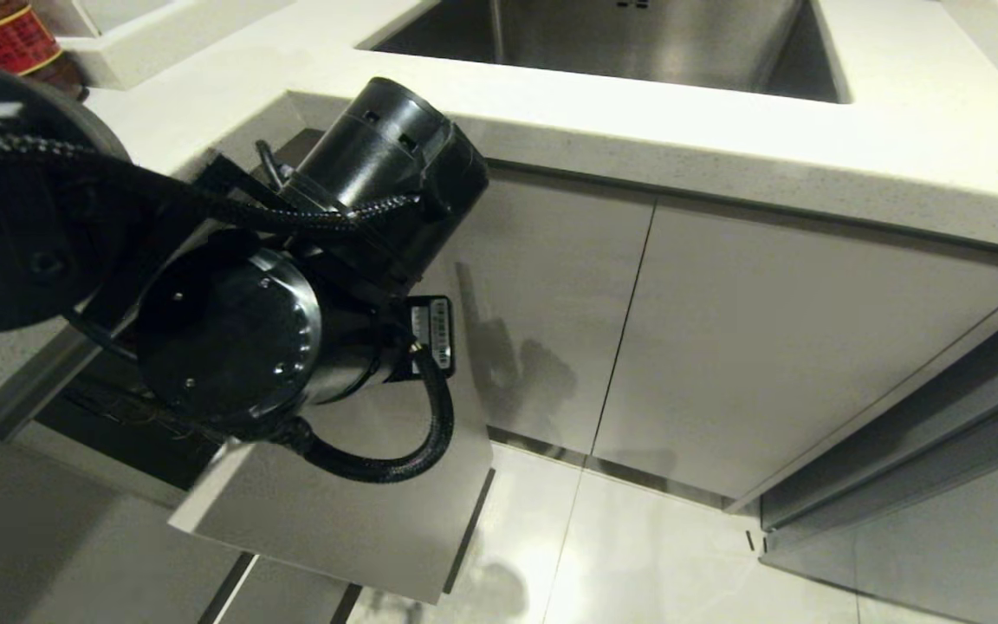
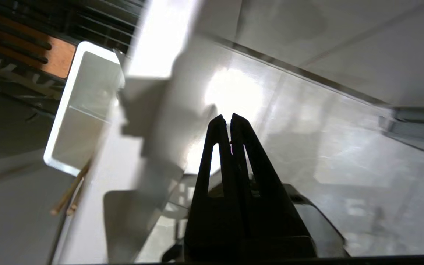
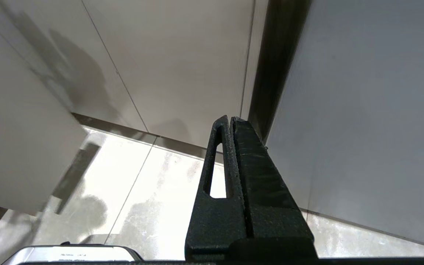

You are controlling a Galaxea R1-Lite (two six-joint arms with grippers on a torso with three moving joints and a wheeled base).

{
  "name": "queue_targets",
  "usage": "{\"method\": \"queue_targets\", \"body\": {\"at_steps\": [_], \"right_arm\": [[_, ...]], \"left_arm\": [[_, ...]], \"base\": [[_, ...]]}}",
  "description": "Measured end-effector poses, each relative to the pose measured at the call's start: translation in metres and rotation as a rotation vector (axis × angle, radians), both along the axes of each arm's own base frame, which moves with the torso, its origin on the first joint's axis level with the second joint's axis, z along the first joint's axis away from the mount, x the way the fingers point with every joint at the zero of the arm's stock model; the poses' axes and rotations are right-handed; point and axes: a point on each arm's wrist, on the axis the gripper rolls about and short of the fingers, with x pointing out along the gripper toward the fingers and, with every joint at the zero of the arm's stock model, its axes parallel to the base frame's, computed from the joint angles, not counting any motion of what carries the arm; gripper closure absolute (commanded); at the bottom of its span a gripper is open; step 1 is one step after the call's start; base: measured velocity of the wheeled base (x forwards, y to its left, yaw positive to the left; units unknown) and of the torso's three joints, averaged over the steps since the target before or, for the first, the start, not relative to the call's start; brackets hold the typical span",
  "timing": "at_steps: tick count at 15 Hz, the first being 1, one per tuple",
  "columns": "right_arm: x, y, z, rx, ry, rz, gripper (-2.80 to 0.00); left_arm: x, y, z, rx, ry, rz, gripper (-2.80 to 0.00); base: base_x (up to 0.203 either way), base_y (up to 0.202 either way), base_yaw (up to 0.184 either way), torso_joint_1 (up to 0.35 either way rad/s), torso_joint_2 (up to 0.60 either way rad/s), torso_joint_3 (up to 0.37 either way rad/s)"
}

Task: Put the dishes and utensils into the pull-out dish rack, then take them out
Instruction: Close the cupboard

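Below the worktop (image 1: 724, 165), left of the sink (image 1: 638, 43), the pull-out dish rack (image 1: 334, 520) stands drawn out, its white front panel (image 2: 98, 206) over the tiled floor (image 1: 638, 555). Only the left wrist view looks inside — the white plastic cutlery caddy (image 2: 87, 110), the slotted wooden strip (image 2: 55, 55), chrome wires, and chopsticks (image 2: 70, 195) just beside the panel. The left gripper (image 2: 226, 118) hangs beyond the panel's edge over open floor, jaws together, empty. The right gripper (image 3: 229, 119) — jaws together too — is parked low before the cabinet doors (image 3: 179, 66).
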Motion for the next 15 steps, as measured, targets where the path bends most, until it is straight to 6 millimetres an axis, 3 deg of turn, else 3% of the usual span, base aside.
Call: {"method": "queue_targets", "body": {"at_steps": [7,15], "right_arm": [[0.0,0.0,0.0,0.0,0.0,0.0,0.0],[0.0,0.0,0.0,0.0,0.0,0.0,0.0]], "left_arm": [[0.033,0.047,0.003,0.113,-0.026,0.205,0.0],[0.034,0.09,0.024,0.138,-0.077,0.337,0.0]], "base": [[0.0,0.0,0.0,0.0,0.0,0.0],[0.0,0.0,0.0,0.0,0.0,0.0]]}}
